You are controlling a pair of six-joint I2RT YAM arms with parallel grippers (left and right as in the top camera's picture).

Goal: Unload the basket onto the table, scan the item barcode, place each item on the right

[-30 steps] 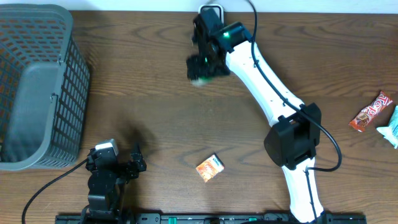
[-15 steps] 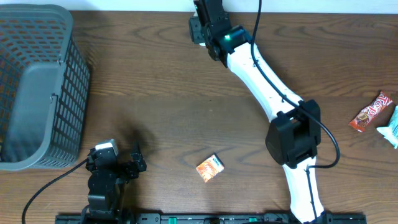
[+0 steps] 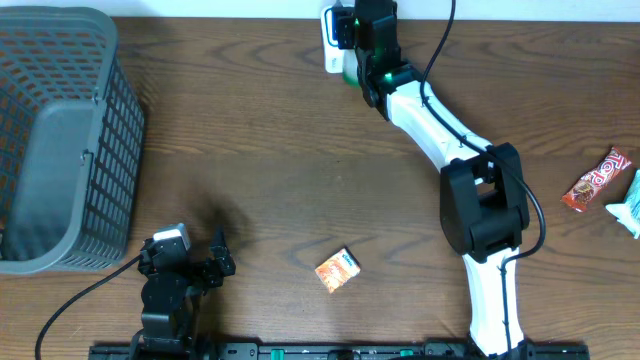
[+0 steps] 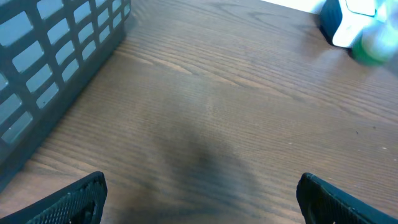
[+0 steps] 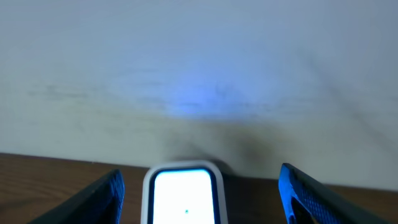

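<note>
Fingers (image 4: 74,199) of the left gripper (image 4: 202,183) stand wide apart with nothing between them. That arm is parked near the front-left corner of the tabletop (image 3: 250,150), just beside the grey basket (image 3: 120,130) that fills the left edge. I count it as idle.

Orange packet (image 3: 338,270) lies flat near the middle of the front edge, alone and untouched, well apart from both grippers. I take it for a likely item to scan, though I cannot be sure which one is meant.

Scanner (image 3: 333,25) stands at the far edge, about midway along it. The right arm is stretched out to it. In the right wrist view the right gripper (image 5: 200,177) faces the scanner's lit white face, its fingers (image 5: 102,199) spread clear on either side and touching nothing I can see. Reading: spread wide, empty.

Green blur (image 4: 372,50) sits just beside the scanner in the left wrist view. Too smeared to say what it is.

Red wrapper (image 3: 598,180) and pale blue pack (image 3: 630,205) lie at the right edge, untouched.

Progress, my judgement: no barcode is being presented now. What is left is to pick an item, carry it to the scanner, and turn its code to the face.
</note>
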